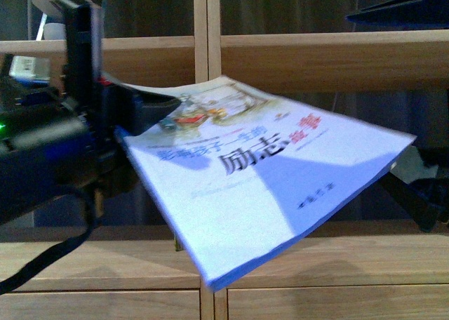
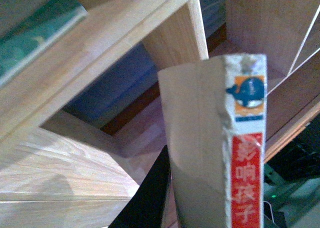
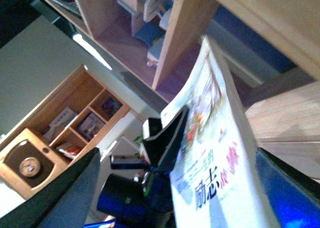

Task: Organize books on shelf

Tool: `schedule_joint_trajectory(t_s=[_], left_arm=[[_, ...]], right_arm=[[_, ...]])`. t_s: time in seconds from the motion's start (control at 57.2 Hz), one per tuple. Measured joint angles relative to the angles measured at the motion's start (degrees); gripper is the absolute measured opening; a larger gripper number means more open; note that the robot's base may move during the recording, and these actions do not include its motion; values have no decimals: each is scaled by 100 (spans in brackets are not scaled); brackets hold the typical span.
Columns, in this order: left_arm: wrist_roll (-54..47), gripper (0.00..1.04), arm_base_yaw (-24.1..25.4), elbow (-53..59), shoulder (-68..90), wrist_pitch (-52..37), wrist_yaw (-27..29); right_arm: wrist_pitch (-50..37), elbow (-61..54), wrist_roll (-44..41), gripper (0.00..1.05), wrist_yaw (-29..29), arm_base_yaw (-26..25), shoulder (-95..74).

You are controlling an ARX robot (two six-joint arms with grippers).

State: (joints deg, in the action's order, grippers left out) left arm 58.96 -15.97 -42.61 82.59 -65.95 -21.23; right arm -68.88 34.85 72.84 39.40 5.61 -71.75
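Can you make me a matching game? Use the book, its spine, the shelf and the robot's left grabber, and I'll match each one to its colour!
Things:
1. book cover
2. spine
3. shelf
4. left gripper

Colours:
A. light wood
B. black
C. white and blue
D. red and white

Pairs: 1-C, 2-D, 3-A, 4-B

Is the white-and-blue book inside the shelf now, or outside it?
Outside. The book lies tilted, cover up, in front of the shelf, its edge clamped in the left gripper.
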Motion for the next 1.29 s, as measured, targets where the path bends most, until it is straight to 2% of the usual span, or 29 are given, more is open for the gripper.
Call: schedule_joint_trajectory(t_s=[0.105, 0.245, 0.314, 0.437, 0.577, 0.804, 1.013, 1.293], left_arm=[[-487, 15, 426, 251, -315, 332, 20], [-1397, 15, 1064, 254, -492, 905, 352], [-1958, 15, 1349, 168, -457, 1182, 651], [-2992, 15, 1567, -146, -264, 1425, 1276], [-4190, 15, 1578, -581, 37, 1377, 1759], [-6054, 15, 1399, -1495, 970, 1123, 1963], [-6953, 15, 1191, -2120, 1729, 417, 1856], [-7285, 15, 1117, -3132, 2583, 352, 1939]], right_arm=[[632, 94, -457, 98, -225, -433, -76], [1668, 442, -1373, 98, -710, -1032, -304], [2100, 608, -1902, 98, -999, -1261, -361], [2695, 820, -2981, 98, -1486, -1550, -387], [2957, 876, -4297, 98, -1908, -1652, -374], [2892, 734, -5751, 98, -1906, -1519, 162], [2872, 710, -6039, 98, -1908, -1469, 313], [2872, 682, -6067, 98, -1915, -1469, 310]])
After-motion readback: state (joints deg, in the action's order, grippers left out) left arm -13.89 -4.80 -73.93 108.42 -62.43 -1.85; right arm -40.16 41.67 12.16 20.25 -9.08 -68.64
